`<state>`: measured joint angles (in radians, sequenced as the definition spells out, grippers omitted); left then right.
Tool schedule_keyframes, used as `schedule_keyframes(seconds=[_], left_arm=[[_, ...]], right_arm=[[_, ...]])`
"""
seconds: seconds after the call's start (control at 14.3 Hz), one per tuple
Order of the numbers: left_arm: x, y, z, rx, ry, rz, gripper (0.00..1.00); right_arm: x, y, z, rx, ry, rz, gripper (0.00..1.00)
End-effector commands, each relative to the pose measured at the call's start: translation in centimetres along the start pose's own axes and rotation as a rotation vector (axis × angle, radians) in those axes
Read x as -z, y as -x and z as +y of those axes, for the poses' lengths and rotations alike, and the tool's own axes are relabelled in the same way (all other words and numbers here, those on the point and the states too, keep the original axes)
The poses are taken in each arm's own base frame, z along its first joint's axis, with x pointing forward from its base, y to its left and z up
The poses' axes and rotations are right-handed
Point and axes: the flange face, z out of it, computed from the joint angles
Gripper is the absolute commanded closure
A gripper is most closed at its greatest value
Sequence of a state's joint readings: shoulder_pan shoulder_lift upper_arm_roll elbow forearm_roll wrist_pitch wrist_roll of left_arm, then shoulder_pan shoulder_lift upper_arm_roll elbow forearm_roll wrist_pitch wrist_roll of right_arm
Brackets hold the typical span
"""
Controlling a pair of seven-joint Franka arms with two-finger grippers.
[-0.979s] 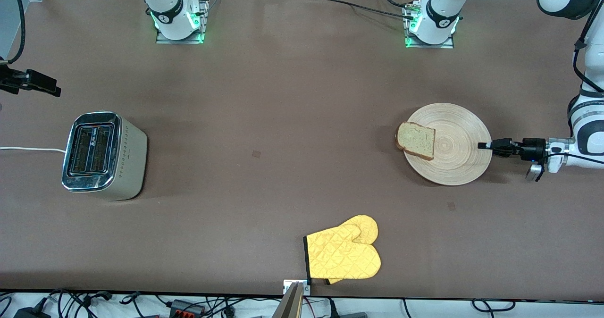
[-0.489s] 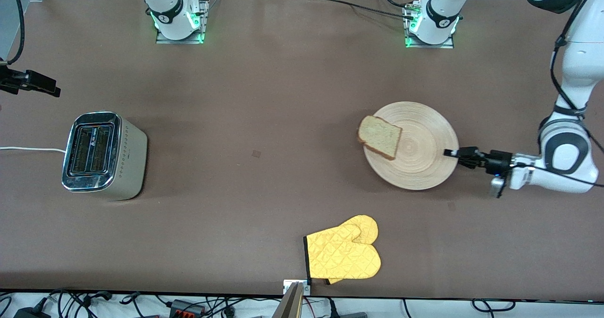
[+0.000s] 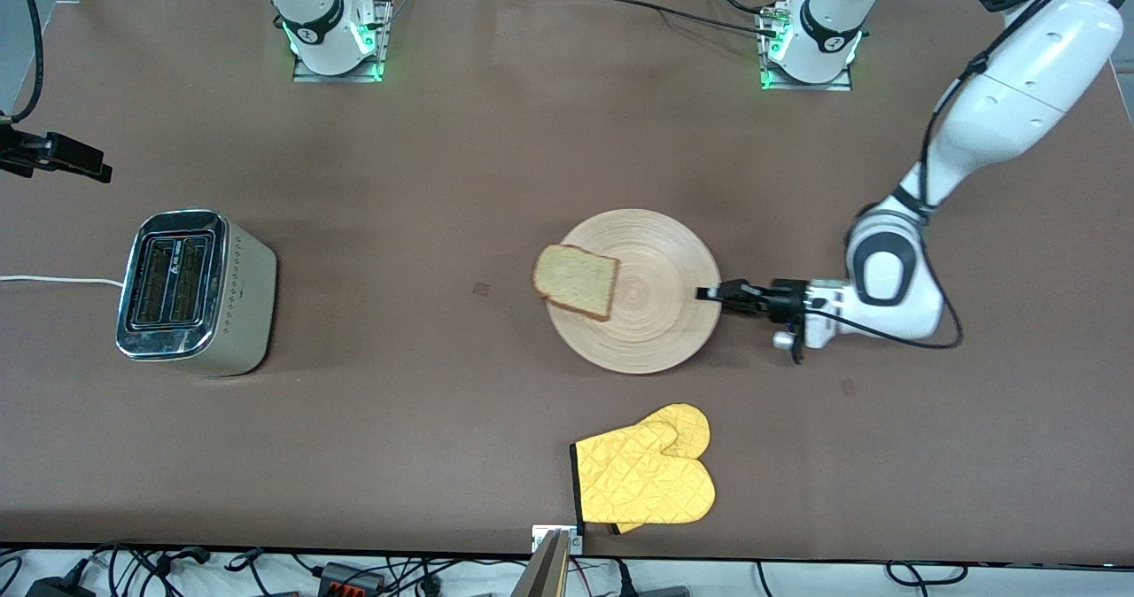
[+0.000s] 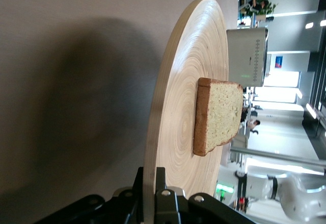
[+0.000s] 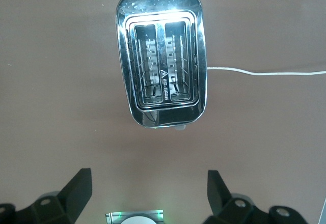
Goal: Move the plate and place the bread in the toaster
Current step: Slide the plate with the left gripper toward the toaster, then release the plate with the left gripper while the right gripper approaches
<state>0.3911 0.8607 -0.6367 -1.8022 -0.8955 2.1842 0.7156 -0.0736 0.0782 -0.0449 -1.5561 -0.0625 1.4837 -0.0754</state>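
1. My left gripper (image 3: 709, 294) is clamped on the rim of the plate (image 3: 656, 314), at the edge that faces the left arm's end of the table. In my left wrist view the rim runs straight down between my jaws, pinched thin-edge on.

2. My right gripper (image 5: 147, 191) waits with its jaws wide apart and holding nothing, hanging over the table near the toaster (image 3: 193, 291), both slots showing below it.

3. With the toaster as my landmark: the plate sits well apart from it, toward the left arm's end, about as near the front camera as the toaster is. The bread (image 3: 576, 281) lies on the toaster-side edge of the plate, one corner overhanging the rim. The yellow oven mitt (image 3: 647, 473) lies nearer the front camera than the plate, apart from it.

4. I judge the plate stiff and fairly light, but wide and flat, so held by one edge it wants to lever in my grip. Its smooth wood may let the bread slide, so I would keep it level and move gently.

5. The bread looks soft and crushable. I would take it lightly by opposite crust edges, where it is firmest, and lower it on edge into a slot.

6. Looks: the plate is pale wood with concentric ring grain; the bread is a squarish, speckled pale cream slice with a darker crust; the toaster is shiny silver with a dotted beige side and a white cord (image 3: 53, 280).
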Motion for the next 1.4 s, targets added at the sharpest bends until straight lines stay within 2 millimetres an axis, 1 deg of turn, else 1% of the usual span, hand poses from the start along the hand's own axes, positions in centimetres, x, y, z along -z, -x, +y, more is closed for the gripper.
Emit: schedule_keyframes(seconds=[0.0, 0.14, 0.21, 0.28, 0.42, 0.56, 0.7, 0.84, 0.91, 0.98, 1.05, 1.19, 1.26, 1.33], left_arm=[[-6.3, 0.6, 3.2, 0.053, 0.037, 0.039, 0.99], [-10.7, 1.3, 4.6, 0.071, 0.017, 0.064, 0.99], [-12.6, 1.7, 5.0, 0.094, 0.010, 0.085, 0.99], [-14.4, 2.2, 5.5, 0.111, -0.002, 0.100, 0.99], [-17.2, 2.8, 6.4, 0.131, -0.006, 0.110, 0.99], [-19.2, 3.4, 6.5, 0.137, -0.016, 0.102, 0.98], [-19.7, 3.7, 5.9, 0.138, -0.041, 0.123, 0.96], [-20.6, 4.1, 5.6, 0.151, -0.040, 0.114, 0.81], [-20.5, 4.1, 5.4, 0.148, -0.044, 0.115, 0.59], [-20.4, 4.0, 5.5, 0.140, -0.046, 0.113, 0.06], [-19.9, 3.8, 5.5, 0.137, -0.047, 0.118, 0.00], [-19.3, 3.5, 5.6, 0.135, -0.047, 0.126, 0.00], [-18.5, 3.1, 5.5, 0.136, -0.045, 0.135, 0.00], [-16.7, 2.5, 5.4, 0.129, -0.048, 0.148, 0.00]], right_arm=[[0.4, -0.1, 0.3, -0.016, -0.012, 0.005, 0.00], [0.2, -0.1, 0.6, -0.021, -0.013, 0.002, 0.00], [0.4, -0.1, 0.5, -0.021, -0.014, 0.005, 0.00], [0.4, -0.1, 0.6, -0.022, -0.014, 0.005, 0.00], [0.4, -0.1, 0.5, -0.021, -0.014, 0.005, 0.00], [0.2, -0.1, 0.6, -0.020, -0.015, 0.002, 0.00], [0.2, -0.1, 0.6, -0.020, -0.015, 0.002, 0.00], [0.4, -0.1, 0.5, -0.019, -0.028, 0.006, 0.00], [0.4, -0.1, 0.6, -0.021, -0.028, 0.006, 0.00], [0.2, -0.1, 0.5, -0.021, -0.030, 0.003, 0.00], [0.3, -0.1, 0.8, -0.024, -0.039, 0.004, 0.00], [0.3, 0.0, 0.9, -0.022, -0.050, 0.000, 0.00], [0.3, 0.0, 0.8, -0.023, -0.052, 0.000, 0.00], [0.3, 0.0, 0.5, -0.020, -0.054, 0.000, 0.00]])
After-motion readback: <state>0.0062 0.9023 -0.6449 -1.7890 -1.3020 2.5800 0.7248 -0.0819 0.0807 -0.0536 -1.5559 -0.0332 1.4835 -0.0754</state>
